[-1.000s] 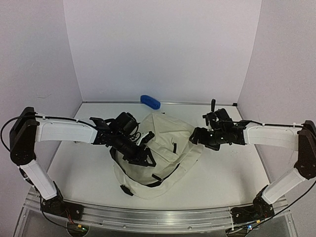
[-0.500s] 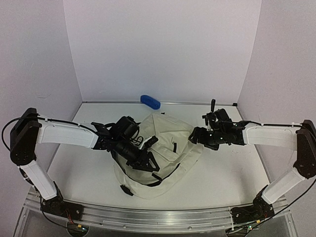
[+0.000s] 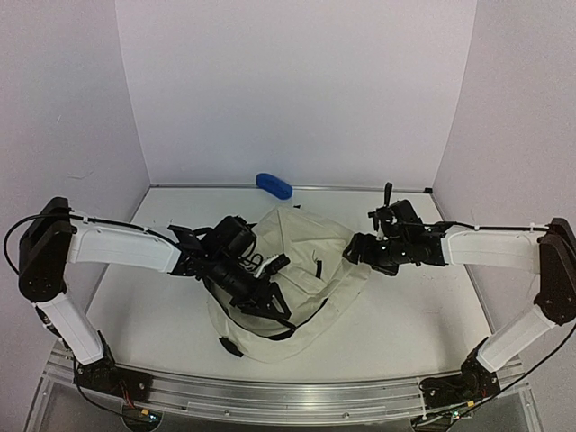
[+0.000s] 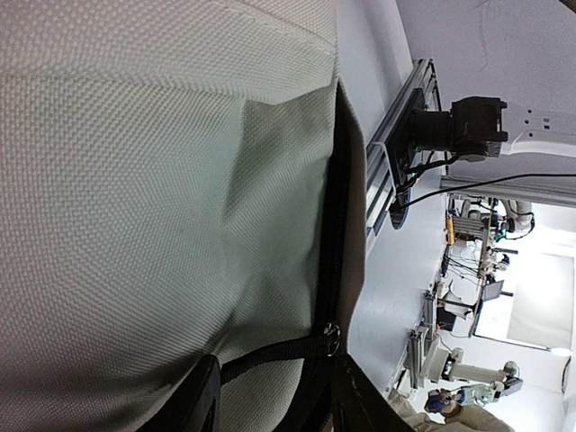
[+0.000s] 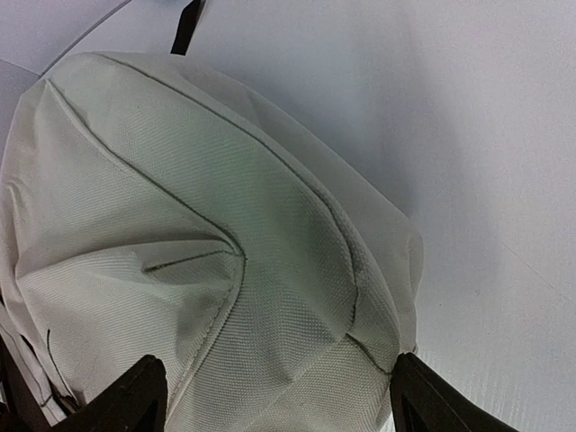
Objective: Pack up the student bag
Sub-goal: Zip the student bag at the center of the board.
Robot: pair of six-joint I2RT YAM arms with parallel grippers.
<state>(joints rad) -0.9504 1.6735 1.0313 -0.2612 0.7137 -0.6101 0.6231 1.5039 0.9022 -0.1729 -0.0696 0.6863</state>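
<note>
Student bag lies slumped mid-worktop. Left gripper sits low on its left side, jaws part-way apart astride the black zipper edge; clamped or not, I cannot tell. Right gripper hangs spread wide over the bag's right edge.

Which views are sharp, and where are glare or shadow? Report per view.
Top external: evenly lit, rather soft, faint shadow under the student bag. Left wrist: bag weave crisp, room beyond the table edge glaringly bright. Right wrist: weave sharp, table washed out to white.
</note>
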